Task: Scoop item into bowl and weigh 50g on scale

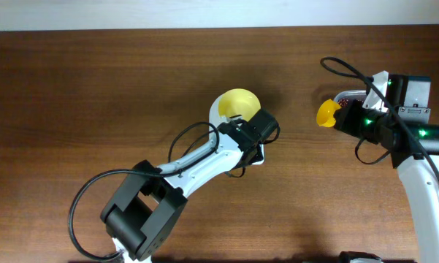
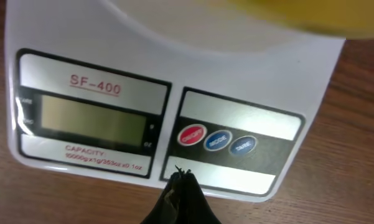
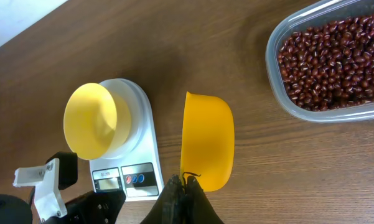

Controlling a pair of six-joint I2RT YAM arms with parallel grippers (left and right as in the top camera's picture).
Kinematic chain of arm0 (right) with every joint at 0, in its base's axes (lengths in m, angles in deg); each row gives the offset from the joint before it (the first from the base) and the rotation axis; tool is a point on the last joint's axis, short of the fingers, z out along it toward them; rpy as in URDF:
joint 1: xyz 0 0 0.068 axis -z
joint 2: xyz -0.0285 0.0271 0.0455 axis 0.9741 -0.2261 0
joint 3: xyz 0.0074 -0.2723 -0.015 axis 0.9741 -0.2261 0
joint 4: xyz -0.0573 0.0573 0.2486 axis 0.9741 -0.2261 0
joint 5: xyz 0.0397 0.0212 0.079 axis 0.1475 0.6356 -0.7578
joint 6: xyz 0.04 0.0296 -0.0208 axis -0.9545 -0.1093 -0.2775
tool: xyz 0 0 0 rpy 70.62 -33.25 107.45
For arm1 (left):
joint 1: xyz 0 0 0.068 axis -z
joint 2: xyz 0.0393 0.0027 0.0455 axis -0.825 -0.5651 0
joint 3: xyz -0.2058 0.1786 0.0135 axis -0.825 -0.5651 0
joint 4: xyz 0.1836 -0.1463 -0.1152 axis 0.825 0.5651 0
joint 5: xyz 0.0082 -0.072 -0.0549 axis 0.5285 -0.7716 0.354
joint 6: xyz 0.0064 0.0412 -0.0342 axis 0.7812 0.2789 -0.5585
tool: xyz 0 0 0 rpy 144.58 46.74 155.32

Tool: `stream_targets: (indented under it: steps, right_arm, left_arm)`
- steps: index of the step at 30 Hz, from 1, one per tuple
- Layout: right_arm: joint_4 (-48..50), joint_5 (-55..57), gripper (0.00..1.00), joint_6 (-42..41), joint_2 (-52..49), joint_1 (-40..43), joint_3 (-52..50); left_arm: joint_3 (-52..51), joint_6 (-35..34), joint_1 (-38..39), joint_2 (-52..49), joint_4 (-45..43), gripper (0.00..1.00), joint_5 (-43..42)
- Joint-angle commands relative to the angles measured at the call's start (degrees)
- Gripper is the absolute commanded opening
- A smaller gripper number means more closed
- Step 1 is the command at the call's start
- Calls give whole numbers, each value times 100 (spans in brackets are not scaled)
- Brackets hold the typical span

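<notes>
The white scale fills the left wrist view, its grey display blank. My left gripper is shut and empty, its tips over the scale's front edge just below the three round buttons. Whether it touches the scale does not show. The pale-yellow bowl sits on the scale, also in the overhead view. My right gripper is shut on the rim of a yellow scoop, held above the wood right of the scale. The beans fill a clear tub at top right.
In the overhead view the left arm runs from the bottom left to the scale, and the right arm comes in from the right edge above the tub. Bare wooden table lies to the left.
</notes>
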Motion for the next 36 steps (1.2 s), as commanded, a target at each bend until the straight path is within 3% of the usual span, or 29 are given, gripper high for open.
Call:
stream_targets:
  steps: [1,36]
  right_arm:
    - [-2,-33,4,59,7,33,125]
    - [0,-31,4,59,7,33,125]
  left_arm:
    - [-37,26,7,-164,-98,0,238]
    - [-37,28,-37,-682,-459,0,376]
